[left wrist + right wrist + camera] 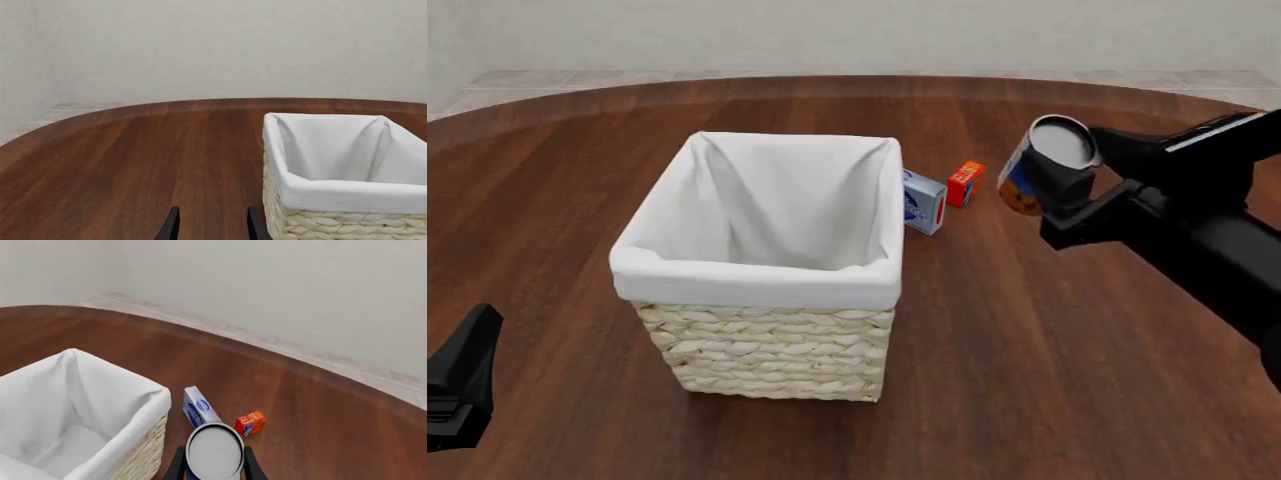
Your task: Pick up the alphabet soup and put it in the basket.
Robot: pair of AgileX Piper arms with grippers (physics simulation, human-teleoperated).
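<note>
The right hand squeezes the soup can by its round sides, up in the air to the right of the basket. The can looks hard, smooth and maybe slippery. The left hand is open, holding nothing

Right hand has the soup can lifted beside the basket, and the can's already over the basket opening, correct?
Not quite. The right hand does hold the alphabet soup lifted off the table, but the front view shows it to the right of the basket, above the bare wood near the blue-and-white box and the orange-red box, not over the opening.
</note>
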